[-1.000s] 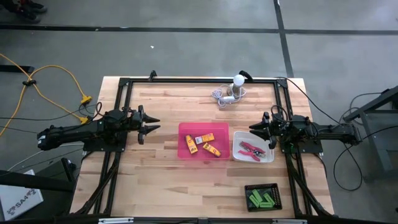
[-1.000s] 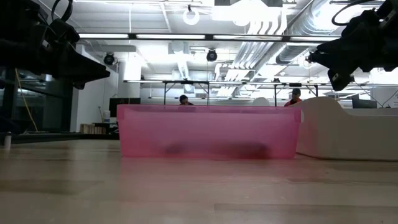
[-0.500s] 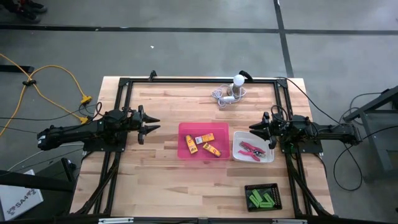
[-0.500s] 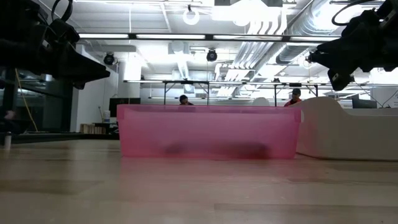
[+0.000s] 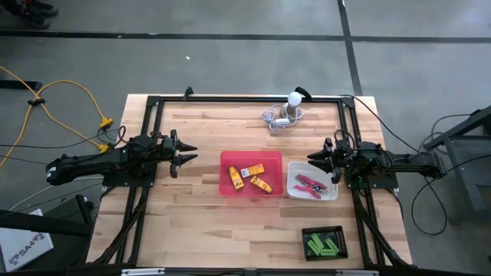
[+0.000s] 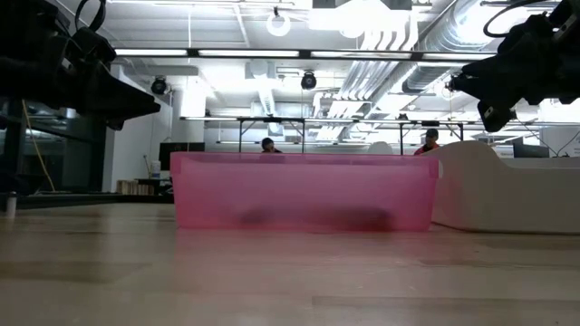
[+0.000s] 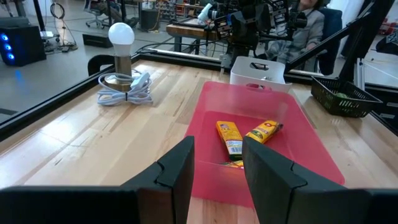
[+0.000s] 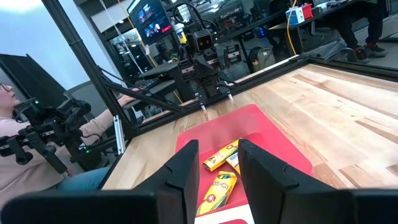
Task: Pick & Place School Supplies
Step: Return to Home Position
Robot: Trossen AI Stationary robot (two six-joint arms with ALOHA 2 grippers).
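Remaining unmoved since earlier frame: left end effector (image 5: 186,159) mid-left, right end effector (image 5: 316,159) centre-right; both gaping slightly, gripping nothing.

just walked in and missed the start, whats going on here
Nothing is being handled right now. The left gripper hangs open and empty to the left of the pink tray, and the right gripper is open and empty by the white tray. The supplies look sorted: yellow-orange blocks in the pink tray, pink-handled tools in the white tray, green sticks in the black tray.
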